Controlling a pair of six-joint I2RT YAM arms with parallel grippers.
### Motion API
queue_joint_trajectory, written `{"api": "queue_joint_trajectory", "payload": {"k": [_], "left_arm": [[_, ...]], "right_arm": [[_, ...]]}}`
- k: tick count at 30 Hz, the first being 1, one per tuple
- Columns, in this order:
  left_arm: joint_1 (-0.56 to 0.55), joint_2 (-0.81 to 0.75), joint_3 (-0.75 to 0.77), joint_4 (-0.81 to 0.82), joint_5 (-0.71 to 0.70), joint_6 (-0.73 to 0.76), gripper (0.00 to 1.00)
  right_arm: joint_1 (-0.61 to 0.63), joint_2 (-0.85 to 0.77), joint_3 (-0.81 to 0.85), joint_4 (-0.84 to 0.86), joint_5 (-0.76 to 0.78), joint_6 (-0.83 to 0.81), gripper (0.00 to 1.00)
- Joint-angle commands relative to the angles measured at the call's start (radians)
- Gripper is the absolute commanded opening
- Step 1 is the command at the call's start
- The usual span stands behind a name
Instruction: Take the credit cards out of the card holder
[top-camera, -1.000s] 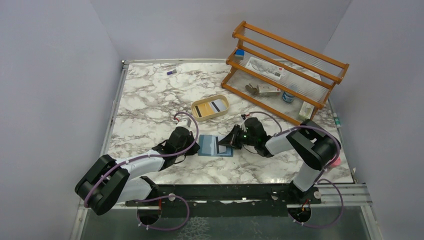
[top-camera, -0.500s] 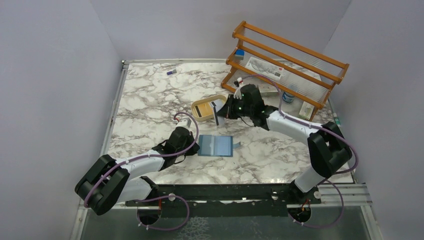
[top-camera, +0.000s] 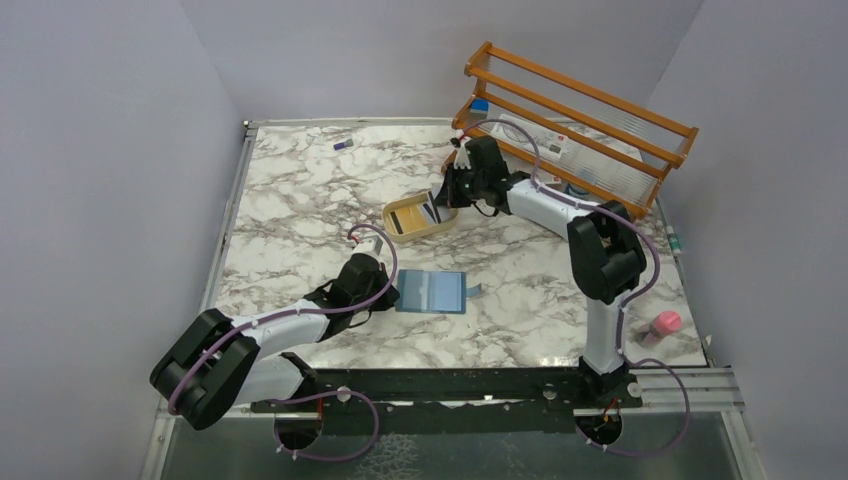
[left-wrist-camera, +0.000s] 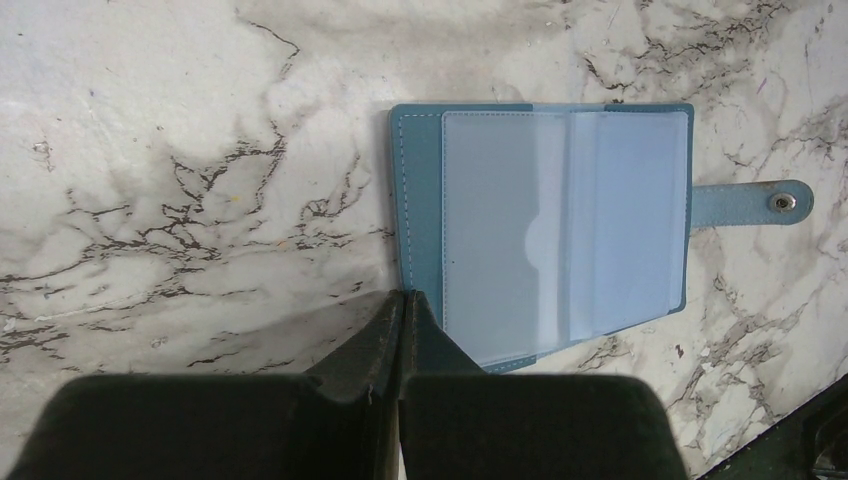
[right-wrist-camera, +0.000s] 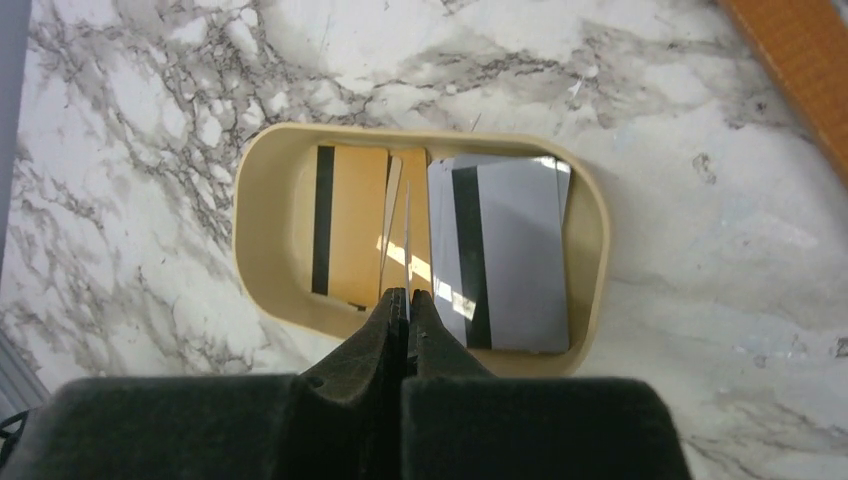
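Right hand pinching thin pale plastic credit card by its edge over tan oval tray. Card's looking light, stiff, slippery. Left hand closed empty, pinning teal bifold card holder corner.

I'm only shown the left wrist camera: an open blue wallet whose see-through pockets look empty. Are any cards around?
Observer: Yes. A tan tray farther back holds a yellow card and a grey card, each with a dark stripe.
Operator: Is the other arm busy?
Observer: The right tool is shut on a thin card, edge-on over that tray.
Operator: Anything else out there?
Observer: A wooden rack with small items stands at the far right corner.
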Motion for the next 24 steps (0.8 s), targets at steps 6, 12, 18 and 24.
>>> {"api": "queue_joint_trajectory", "payload": {"k": [6,12,18,24], "left_arm": [[-0.003,0.025,0.004,0.025,0.013,0.01,0.0],[-0.003,0.047,0.001,0.047,0.018,0.008,0.0],[-0.002,0.047,0.002,0.041,0.016,0.011,0.0],[-0.003,0.037,0.008,0.023,0.009,0.015,0.0]], "right_arm": [[-0.016,0.097,0.124,-0.027,-0.037,-0.065,0.01],[-0.016,0.118,0.095,-0.011,-0.074,-0.057,0.01],[-0.016,0.139,0.083,-0.012,-0.08,-0.055,0.01],[-0.017,0.151,0.09,-0.028,-0.067,-0.057,0.12]]}}
